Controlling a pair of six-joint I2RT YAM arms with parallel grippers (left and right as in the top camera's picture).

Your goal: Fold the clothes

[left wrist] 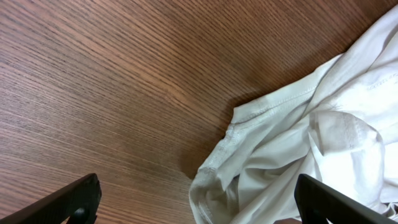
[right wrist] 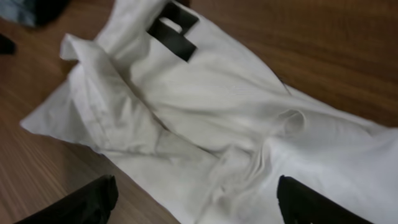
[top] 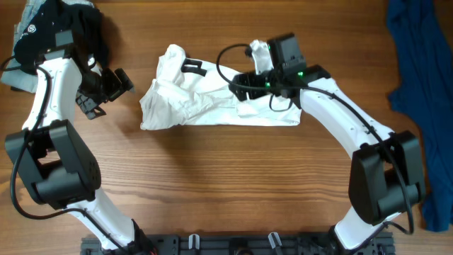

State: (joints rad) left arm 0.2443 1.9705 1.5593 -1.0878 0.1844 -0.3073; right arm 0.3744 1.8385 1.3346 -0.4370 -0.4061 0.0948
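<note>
Table (top: 212, 177): brown wood grain, seen from above.
Dark heap (top: 67, 25): black and pale grey-blue cloth bunched in the far-left corner, partly under the left arm.
Mark on heap (top: 32, 30): a small white logo on the black cloth, too small to read.
Left gripper (left wrist: 198, 200): jaws spread wide and holding nothing. It hangs over bare wood near the left edge, pointing toward the shirt.
T-shirt vs left gripper: the shirt's left hem lies just beside the gripper. In the left wrist view a stitched hem fills the right side, ahead of the right-hand jaw tip, and no contact shows.
T-shirt (top: 205, 106): white, crumpled and partly bunched. It lies mid-table toward the far edge, with its left part heaped in folds and its right part flatter.
Lettering (right wrist: 174, 31): a fragment of bold black block print on a raised fold near the shirt's far-left part. Too little shows to read.
Right gripper (right wrist: 199, 199): jaws set wide, directly over the shirt's right half, with white cloth between the two tips. I cannot tell whether they touch the fabric.
Right wrist light (top: 301, 73): a small green glow.
Blue garment (top: 414, 71): dark blue cloth draped along the right edge, well apart from the shirt.
</note>
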